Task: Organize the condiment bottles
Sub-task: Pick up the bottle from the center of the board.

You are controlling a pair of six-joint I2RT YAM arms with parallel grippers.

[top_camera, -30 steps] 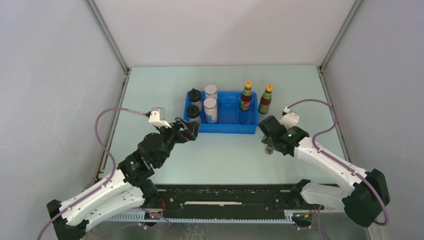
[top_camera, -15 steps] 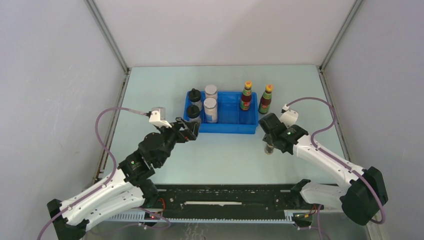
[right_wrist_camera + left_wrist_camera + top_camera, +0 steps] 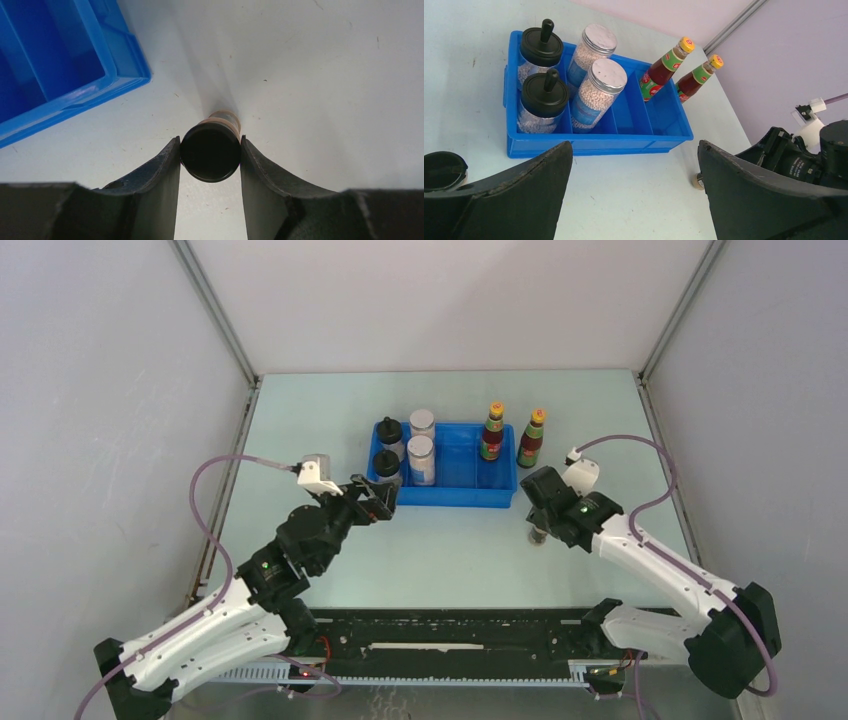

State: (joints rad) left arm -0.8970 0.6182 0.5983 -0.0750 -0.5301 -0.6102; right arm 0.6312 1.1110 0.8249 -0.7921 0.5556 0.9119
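The blue tray (image 3: 450,498) holds two black knob-capped bottles (image 3: 387,432), two clear white-lidded bottles (image 3: 421,455) and one orange-capped sauce bottle (image 3: 492,430). The other sauce bottle (image 3: 531,438) stands on the table just right of the tray. My right gripper (image 3: 210,150) is shut on the lid of a short dark black-lidded bottle (image 3: 210,152), which stands right of the tray's front corner. My left gripper (image 3: 634,150) is open and empty in front of the tray. The second short dark bottle (image 3: 441,170) stands just outside its left finger.
The tray's compartment between the white-lidded bottles and the sauce bottle holds nothing. Grey walls close in the table on the left, the back and the right. A black rail (image 3: 450,635) runs along the near edge between the arm bases.
My right arm has shifted slightly while its fingers stay on the short dark bottle. The left arm and the bottles in the tray have not moved.
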